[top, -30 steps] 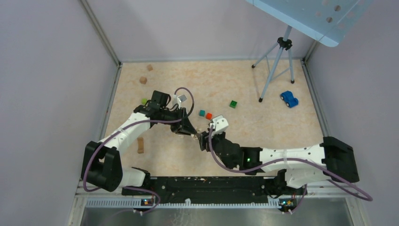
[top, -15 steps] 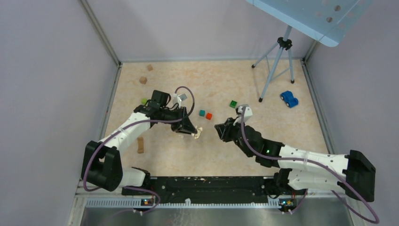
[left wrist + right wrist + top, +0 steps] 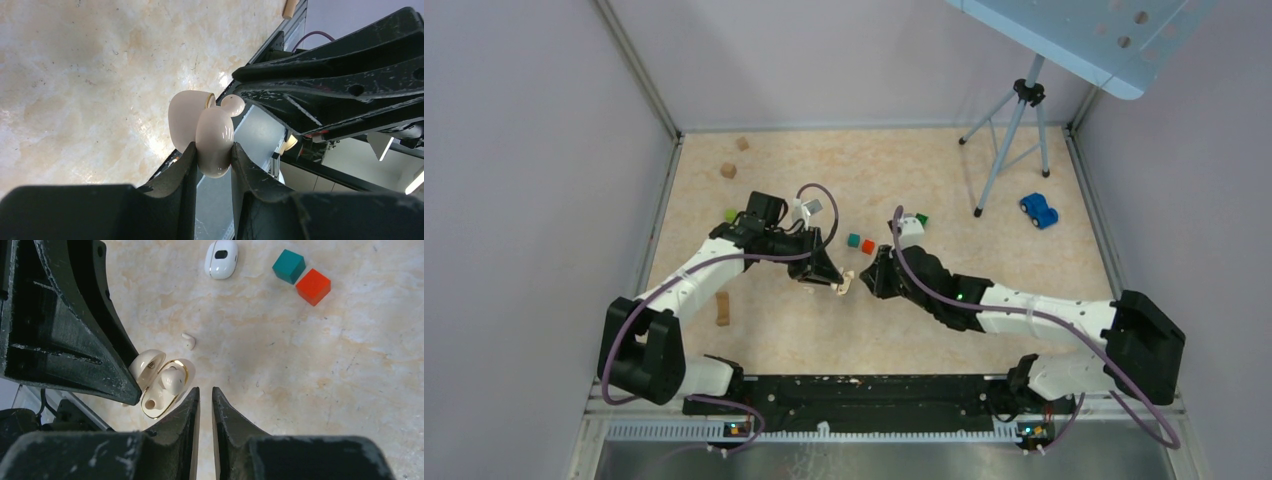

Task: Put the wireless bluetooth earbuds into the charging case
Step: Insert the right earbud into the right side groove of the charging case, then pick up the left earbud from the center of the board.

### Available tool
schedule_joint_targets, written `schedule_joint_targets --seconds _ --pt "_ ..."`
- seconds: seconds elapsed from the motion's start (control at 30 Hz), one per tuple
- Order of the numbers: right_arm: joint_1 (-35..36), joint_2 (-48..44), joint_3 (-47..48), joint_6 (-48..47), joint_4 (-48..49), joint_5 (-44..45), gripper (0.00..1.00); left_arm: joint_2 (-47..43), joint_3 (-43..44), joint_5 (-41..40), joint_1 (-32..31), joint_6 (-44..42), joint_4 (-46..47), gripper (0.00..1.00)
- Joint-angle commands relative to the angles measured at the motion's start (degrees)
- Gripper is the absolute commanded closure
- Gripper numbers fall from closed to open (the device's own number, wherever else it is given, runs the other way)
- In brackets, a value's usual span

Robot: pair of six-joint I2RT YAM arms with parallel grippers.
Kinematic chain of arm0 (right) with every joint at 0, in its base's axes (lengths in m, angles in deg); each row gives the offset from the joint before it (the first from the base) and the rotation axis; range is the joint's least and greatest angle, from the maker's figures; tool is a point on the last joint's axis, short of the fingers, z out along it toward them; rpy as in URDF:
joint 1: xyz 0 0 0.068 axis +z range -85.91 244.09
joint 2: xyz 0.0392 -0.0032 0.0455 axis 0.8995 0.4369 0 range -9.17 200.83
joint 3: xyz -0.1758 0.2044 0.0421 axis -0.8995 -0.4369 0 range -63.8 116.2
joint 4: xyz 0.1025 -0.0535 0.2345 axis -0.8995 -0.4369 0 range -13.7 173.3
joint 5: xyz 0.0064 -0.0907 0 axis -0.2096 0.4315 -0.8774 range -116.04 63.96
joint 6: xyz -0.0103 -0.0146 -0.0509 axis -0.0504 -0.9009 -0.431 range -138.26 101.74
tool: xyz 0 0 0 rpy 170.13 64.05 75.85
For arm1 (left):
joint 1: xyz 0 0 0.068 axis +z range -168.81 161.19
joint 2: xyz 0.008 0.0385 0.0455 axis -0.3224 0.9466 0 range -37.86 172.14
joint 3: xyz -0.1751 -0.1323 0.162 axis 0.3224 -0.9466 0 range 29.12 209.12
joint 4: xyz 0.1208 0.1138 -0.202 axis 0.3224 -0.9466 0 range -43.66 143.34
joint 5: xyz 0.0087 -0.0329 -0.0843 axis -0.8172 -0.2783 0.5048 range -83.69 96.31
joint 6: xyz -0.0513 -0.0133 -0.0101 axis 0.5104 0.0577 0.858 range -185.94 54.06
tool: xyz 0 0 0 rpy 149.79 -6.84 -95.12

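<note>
Pale lilac walls (image 3: 524, 150) enclosed a beige marbled table (image 3: 984, 180) on three sides. A tripod (image 3: 1014, 140) stood towards the far right corner, well apart from the case (image 3: 845, 282). A blue car (image 3: 1039, 210) lay near the tripod's foot.

The left gripper (image 3: 214, 150) was clamped on the lid of the case, with the lid hinged open. The right gripper (image 3: 205, 392) hung just beside the case, its jaws nearly together with a thin gap between them, holding nothing.

A teal cube (image 3: 289, 266) and a red cube (image 3: 313, 286) lay side by side beyond the case. A white oval item (image 3: 221, 258) lay at a similar remove.

The seated earbud (image 3: 171, 379) occupied one socket of the case, and the other socket gaped. The loose earbud (image 3: 189, 341) lay on the table just beyond the case.
</note>
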Motion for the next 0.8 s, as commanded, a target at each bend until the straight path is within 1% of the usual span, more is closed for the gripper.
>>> schedule_joint_targets --seconds 0.0,0.23,0.53,0.67,0.77 --pt "-0.26 0.96 1.63 0.06 4.13 -3.84 0.87 -0.40 1.40 0.97 -0.11 -0.99 1.31 1.00" --pt "-0.31 1.65 0.76 -0.78 7.61 -7.63 0.87 0.08 1.49 1.20 -0.12 -0.99 1.47 1.00" --pt "0.34 2.19 0.76 -0.99 6.80 -8.81 0.90 0.15 1.78 0.86 -0.14 -0.81 1.58 1.00" --pt "1.05 0.37 -0.20 -1.60 7.20 -8.64 0.93 0.06 1.69 0.70 -0.08 -0.77 1.68 1.00" --pt "1.41 -2.63 -2.61 -3.03 11.15 -9.22 0.92 0.11 1.75 0.09 -0.16 -1.19 1.15 1.00"
